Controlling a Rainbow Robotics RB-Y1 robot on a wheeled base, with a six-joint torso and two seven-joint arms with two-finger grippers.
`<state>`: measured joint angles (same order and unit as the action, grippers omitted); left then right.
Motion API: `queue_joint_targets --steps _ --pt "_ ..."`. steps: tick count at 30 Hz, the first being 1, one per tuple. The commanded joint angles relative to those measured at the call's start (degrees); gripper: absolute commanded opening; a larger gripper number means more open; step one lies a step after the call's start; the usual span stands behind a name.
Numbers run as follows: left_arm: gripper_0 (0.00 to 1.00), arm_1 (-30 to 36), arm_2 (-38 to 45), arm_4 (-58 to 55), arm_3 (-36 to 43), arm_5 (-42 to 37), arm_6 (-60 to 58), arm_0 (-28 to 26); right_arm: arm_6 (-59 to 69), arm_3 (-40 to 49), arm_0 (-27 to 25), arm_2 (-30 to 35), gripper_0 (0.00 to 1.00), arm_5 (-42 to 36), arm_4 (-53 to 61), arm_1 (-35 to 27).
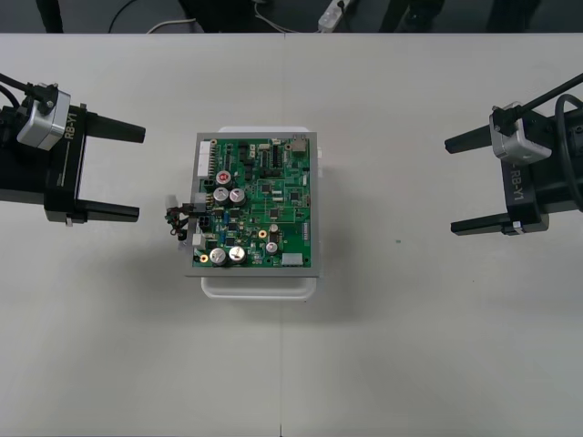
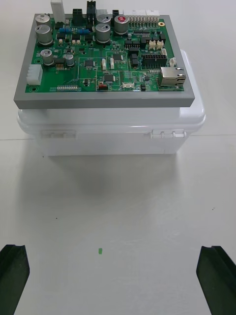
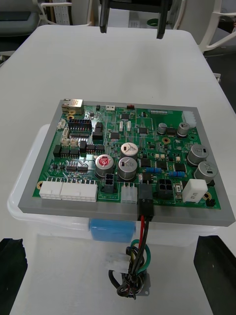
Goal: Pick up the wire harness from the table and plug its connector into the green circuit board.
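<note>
**plug looks home; leave the wires alone**

the wire harness [image 1: 178, 223] lies just ahead of the left pincer [image 1: 140, 173], a little toward its lower finger. the black plug [image 3: 145, 197] sits in a socket on the green board's [image 1: 260, 202] near edge, as the left wrist view shows. its red, green and black wires [image 3: 140, 241] drop from there toward the pincer and end in the metal socket [image 3: 132, 288], low between its fingers [image 3: 11, 266].

both pincers stand wide open and hold nothing. the right pincer [image 1: 450, 186] waits well apart from the board's far side, over bare table [image 1: 410, 364].

as i judge it, the plugging is done or nearly so. the sound move is a straight retreat for the left pincer, away from the board, so that neither finger hooks the loose wires and pulls the plug out.

hard to tell: whether the plug is pressed fully down, since only its back shows. the metal socket is half lost in the tangle, and whether it rests on the table or hangs against the white box [image 1: 260, 287] i cannot say.
</note>
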<state>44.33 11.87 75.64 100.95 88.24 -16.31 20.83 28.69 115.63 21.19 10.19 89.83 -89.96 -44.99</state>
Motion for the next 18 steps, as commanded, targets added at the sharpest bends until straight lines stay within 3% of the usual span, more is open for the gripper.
queue_joint_targets --steps 1,18 --pt "1.00 2.34 -0.79 -0.93 0.83 1.76 -0.91 2.20 -1.88 0.12 1.75 1.94 1.00 0.17 0.05 -2.21" --pt "1.00 2.34 -0.79 -0.93 0.83 1.76 -0.91 2.20 -1.88 0.12 1.75 1.94 1.00 0.17 0.05 -2.21"
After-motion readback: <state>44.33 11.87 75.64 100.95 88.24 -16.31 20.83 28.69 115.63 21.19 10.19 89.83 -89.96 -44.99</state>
